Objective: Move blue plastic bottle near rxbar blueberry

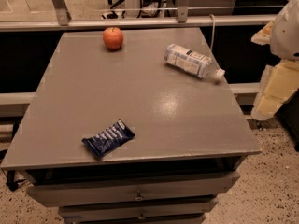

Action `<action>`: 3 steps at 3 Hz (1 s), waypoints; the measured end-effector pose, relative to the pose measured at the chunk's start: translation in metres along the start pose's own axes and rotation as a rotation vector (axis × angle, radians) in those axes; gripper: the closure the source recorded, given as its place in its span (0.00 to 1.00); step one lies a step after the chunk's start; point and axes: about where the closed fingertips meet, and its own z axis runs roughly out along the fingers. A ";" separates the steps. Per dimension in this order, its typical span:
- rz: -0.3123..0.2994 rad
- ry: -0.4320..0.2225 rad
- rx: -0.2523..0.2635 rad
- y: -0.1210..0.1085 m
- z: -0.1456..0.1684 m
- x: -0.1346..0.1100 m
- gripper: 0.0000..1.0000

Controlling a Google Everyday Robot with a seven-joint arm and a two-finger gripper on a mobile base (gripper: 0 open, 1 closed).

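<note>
The blue plastic bottle (190, 61) lies on its side at the table's far right, with its white cap pointing toward the right edge. The rxbar blueberry (108, 138), a shiny dark blue wrapper, lies flat near the front left of the grey table (140, 97). My gripper (273, 94) hangs off the table's right side at the frame edge. It is to the right of the bottle and above the tabletop's level, touching nothing. The white arm (287, 27) shows above it.
A red apple (113, 38) stands at the far middle of the table. Drawers (135, 195) sit under the front edge. A metal rail (140, 22) and a white cable (212, 27) run behind the table. Speckled floor lies to the right.
</note>
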 end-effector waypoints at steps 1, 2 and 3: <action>0.011 -0.017 0.086 -0.039 0.013 0.006 0.00; 0.073 -0.112 0.172 -0.099 0.035 0.010 0.00; 0.156 -0.265 0.181 -0.151 0.067 0.000 0.00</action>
